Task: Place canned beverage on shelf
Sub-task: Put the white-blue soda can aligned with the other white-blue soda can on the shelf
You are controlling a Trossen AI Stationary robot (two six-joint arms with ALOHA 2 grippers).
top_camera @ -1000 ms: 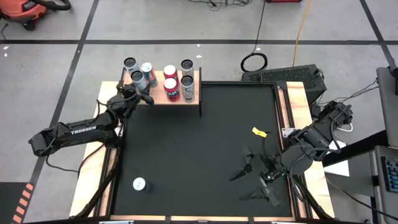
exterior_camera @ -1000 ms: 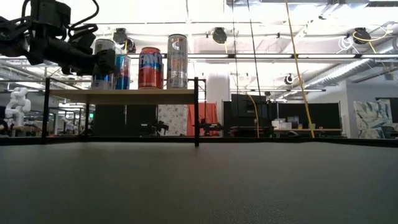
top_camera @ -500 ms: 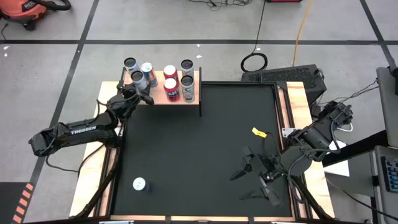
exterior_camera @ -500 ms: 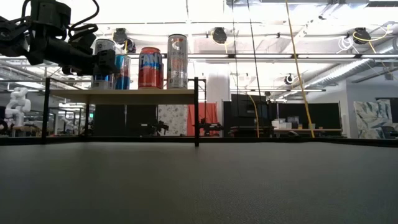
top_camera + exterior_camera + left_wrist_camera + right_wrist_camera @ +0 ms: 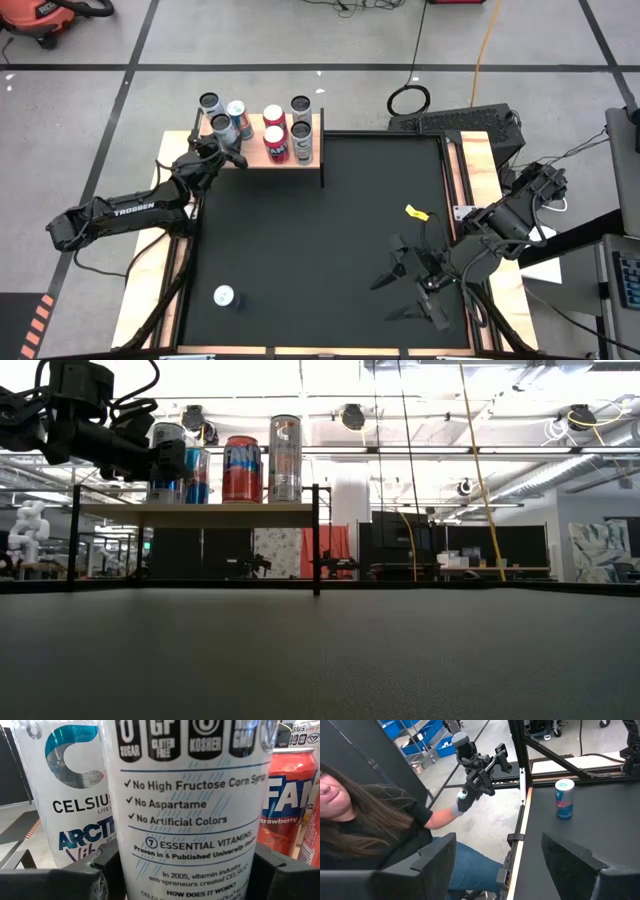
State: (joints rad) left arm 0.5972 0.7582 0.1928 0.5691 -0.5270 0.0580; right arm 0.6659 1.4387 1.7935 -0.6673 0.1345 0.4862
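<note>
The shelf (image 5: 262, 157) is a pale wood board on a thin black frame at the table's far left, and it carries several upright cans. My left gripper (image 5: 222, 148) reaches to its near left part and is shut on a white Celsius can (image 5: 192, 805), which also shows in the low view (image 5: 165, 445). A blue-and-silver can (image 5: 224, 296) stands upright on the black mat at the near left; it also shows in the right wrist view (image 5: 564, 798). My right gripper (image 5: 408, 290) is open and empty above the mat's near right. My left gripper pinches the white can's lower body (image 5: 125, 865) between its two fingers (image 5: 60, 880), one on each side. The fingers come level from the table's near left side. The can stands upright among the other cans, its base at the level of the shelf board (image 5: 200, 510).
A red Fanta can (image 5: 287, 800) and another Celsius can (image 5: 70, 805) stand close beside the held one. A small yellow tag is attached to the right arm's cable, above the mat. A seated person (image 5: 375, 830) holding a control handle is beyond the table's near edge.
</note>
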